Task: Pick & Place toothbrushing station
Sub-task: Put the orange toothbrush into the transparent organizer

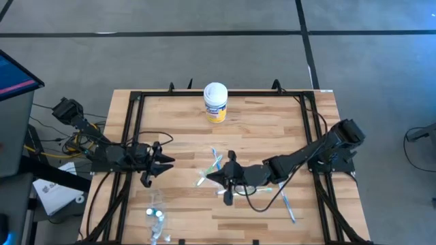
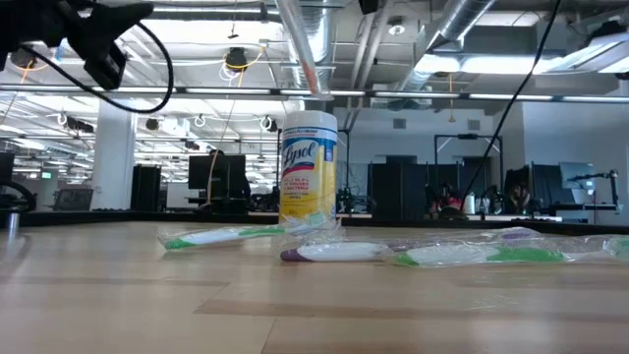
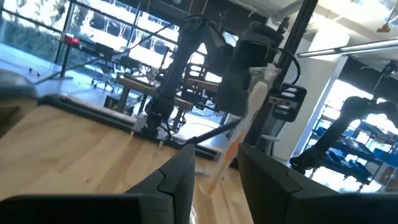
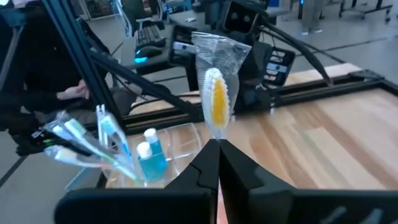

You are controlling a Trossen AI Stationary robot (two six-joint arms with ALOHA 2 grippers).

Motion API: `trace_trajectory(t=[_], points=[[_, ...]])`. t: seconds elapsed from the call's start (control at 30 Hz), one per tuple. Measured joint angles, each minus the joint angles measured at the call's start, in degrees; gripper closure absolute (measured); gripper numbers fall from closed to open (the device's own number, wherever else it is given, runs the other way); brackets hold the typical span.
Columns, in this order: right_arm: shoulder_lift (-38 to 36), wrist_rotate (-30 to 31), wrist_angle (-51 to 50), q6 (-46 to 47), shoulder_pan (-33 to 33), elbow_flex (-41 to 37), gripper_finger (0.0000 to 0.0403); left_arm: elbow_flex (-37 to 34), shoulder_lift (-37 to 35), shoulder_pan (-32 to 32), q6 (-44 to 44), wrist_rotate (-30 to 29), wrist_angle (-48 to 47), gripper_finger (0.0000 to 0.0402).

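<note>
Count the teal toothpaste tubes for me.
2. One tube and the other stand side by side in the clear cup on the left arm's side, among toothbrushes. Others could be hidden.

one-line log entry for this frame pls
right end effector: shut on wrapped orange toothbrush, lifted | left end effector: open, empty | cup: holds brushes

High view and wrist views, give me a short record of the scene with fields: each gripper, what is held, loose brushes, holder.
right gripper: jaws shut on a wrapped orange toothbrush, over the table's middle
left gripper: at the table's left, jaws apart, holding nothing
loose toothbrushes: scattered on the wood around the right gripper
clear holder: holds several brushes and two teal tubes
wipes canister: upright near the far edge
</note>
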Motion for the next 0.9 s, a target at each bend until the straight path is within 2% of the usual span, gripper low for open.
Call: trace_trajectory(t=[0.13, 0.53, 0.77, 0.9], points=[[0.00, -0.15, 1.24, -0.78, -1.23, 0.00, 0.0403, 2.76, 3.46, 1.09, 2.02, -0.15, 0.12, 0.0283], [0.02, -1.76, 2.68, -2.06, -2.07, 0.00, 0.0403, 14.97, 21.22, 5.69, 8.30, -0.06, 0.42, 0.0283], [0.04, -1.75, 2.66, -2.24, -2.07, 0.00, 0.0403, 20.22, 27.62, 8.01, 8.54, 5.00, 0.73, 0.0283], [0.04, -1.75, 2.73, -2.56, -2.07, 0.00, 0.0403, 22.10, 30.25, 8.84, 8.56, 5.30, 0.78, 0.0283]])
